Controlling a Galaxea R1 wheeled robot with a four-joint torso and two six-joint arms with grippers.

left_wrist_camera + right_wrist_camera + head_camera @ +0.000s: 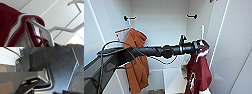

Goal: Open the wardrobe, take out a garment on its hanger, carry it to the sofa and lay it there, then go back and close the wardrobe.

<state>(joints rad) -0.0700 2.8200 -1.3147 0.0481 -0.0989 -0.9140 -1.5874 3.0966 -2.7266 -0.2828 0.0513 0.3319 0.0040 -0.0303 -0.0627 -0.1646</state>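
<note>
The wardrobe (159, 22) stands open in front of me, its white inside in full sight. My left arm reaches across from the left, and my left gripper (200, 46) is shut on the neck of the white hanger (202, 31). The hanger's hook points up, free of any rail. The maroon garment (197, 71) with white trim hangs below the gripper at the wardrobe's right side. In the left wrist view the striped collar of the garment (15, 25) drapes over the hanger (50, 31), whose hook curls in open air.
An orange jacket (135, 62) hangs at the wardrobe's left side. Two dark rail brackets (192, 16) sit high on the inner walls. The open right door (234, 50) stands close beside the garment. Low white compartments (169, 80) lie at the bottom.
</note>
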